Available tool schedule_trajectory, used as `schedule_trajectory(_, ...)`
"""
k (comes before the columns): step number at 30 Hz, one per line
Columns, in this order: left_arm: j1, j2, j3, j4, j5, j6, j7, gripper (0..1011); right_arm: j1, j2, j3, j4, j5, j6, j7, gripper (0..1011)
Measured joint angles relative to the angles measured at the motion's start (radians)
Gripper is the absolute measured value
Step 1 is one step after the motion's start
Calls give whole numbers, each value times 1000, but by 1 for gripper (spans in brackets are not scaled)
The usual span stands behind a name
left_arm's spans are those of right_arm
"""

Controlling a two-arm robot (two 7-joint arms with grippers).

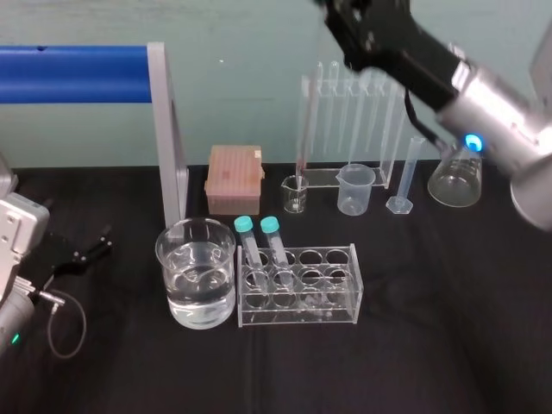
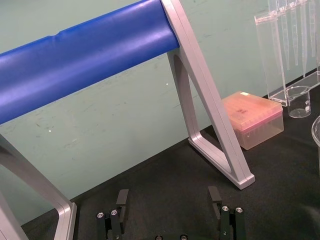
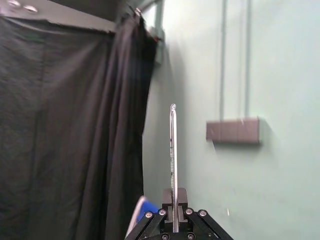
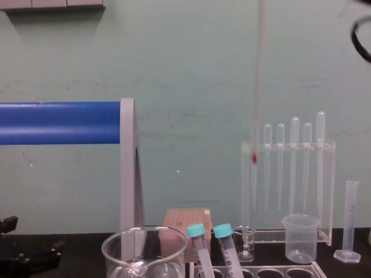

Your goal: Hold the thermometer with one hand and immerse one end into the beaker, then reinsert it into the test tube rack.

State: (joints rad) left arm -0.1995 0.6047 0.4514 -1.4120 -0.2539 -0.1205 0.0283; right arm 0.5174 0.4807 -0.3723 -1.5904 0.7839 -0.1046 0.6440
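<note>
The thermometer [image 4: 258, 87] hangs upright high over the table, and its red tip hovers in front of the pipette stand, above the tiny glass beaker. My right gripper [image 3: 173, 200] is shut on the thin glass rod [image 3: 173, 150]. In the head view that hand [image 1: 354, 30] reaches in from the upper right on its silver wrist. The wide beaker [image 1: 196, 272] holds water at front centre. Beside it on the right stands the test tube rack [image 1: 336, 293] with two teal-capped tubes. My left gripper [image 2: 168, 197] is held open above the table at far left.
A blue bar on grey posts [image 1: 168, 138] crosses the back left. Behind the rack stand a pink tip box [image 1: 234, 178], a tiny glass beaker [image 1: 295, 195], a plastic cup [image 1: 355, 188], the pipette stand [image 1: 354, 121], a graduated cylinder [image 1: 405, 177] and a conical flask [image 1: 454, 177].
</note>
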Motion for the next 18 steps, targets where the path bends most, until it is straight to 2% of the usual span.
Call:
schedule_trajectory(3, 0, 0, 0, 0, 0, 0, 0, 1008, -52, 18, 6, -15, 15, 13, -22, 53)
schedule_trajectory(9, 0, 0, 0, 0, 0, 0, 0, 1008, -125, 30, 6, -18, 26, 10, -36, 53)
schedule_trajectory(13, 0, 0, 0, 0, 0, 0, 0, 1008, -147, 31, 0, -6, 19, -1, -36, 53)
schedule_trajectory(18, 0, 0, 0, 0, 0, 0, 0, 1008, -165, 27, -11, 19, -17, -40, -25, 53)
